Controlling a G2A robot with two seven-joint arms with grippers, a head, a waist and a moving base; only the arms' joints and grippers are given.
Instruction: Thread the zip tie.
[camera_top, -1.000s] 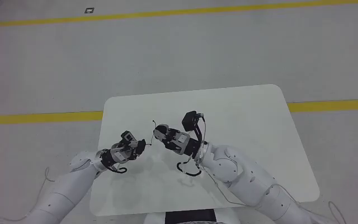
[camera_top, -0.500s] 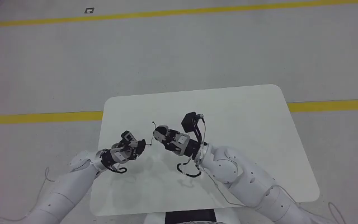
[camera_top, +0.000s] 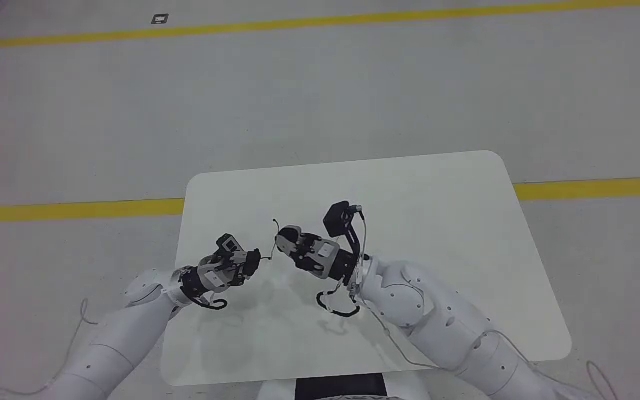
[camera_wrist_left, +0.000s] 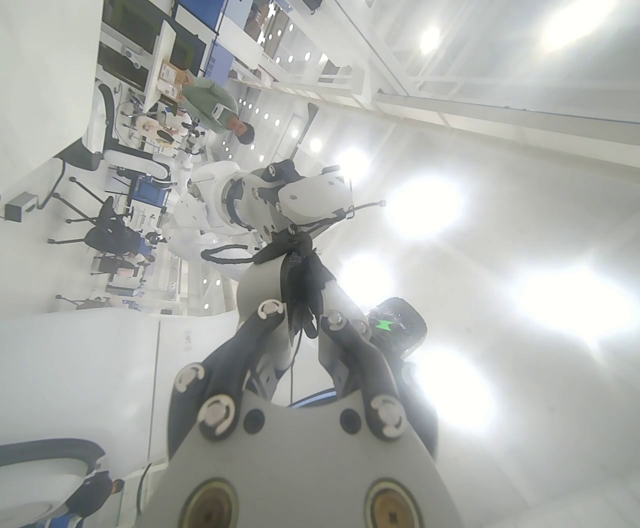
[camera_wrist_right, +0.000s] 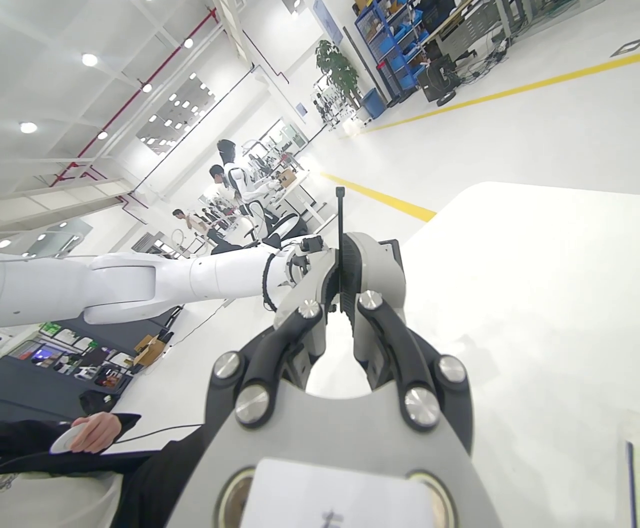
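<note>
- Top view: holding the zip tie (camera_top: 275, 226) above the table (camera_top: 450, 200) between the left gripper (camera_top: 252, 260) and the right gripper (camera_top: 281, 238), tips close together. Barely differing from a second ago, keeping both arms almost still.
- Left wrist view: pinching the zip tie's dark strand with the left gripper squeezed closed.
- Right wrist view: clamping the zip tie upright, with the right gripper closed tight on it.

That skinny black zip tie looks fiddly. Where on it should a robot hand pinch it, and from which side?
Probably the flat strap of the zip tie, a little below its square head, closing on the two broad faces from either side. The strap is thin and ribbon-like, so those faces likely give the firmest hold. The right hand holds it so, head sticking out free.
</note>
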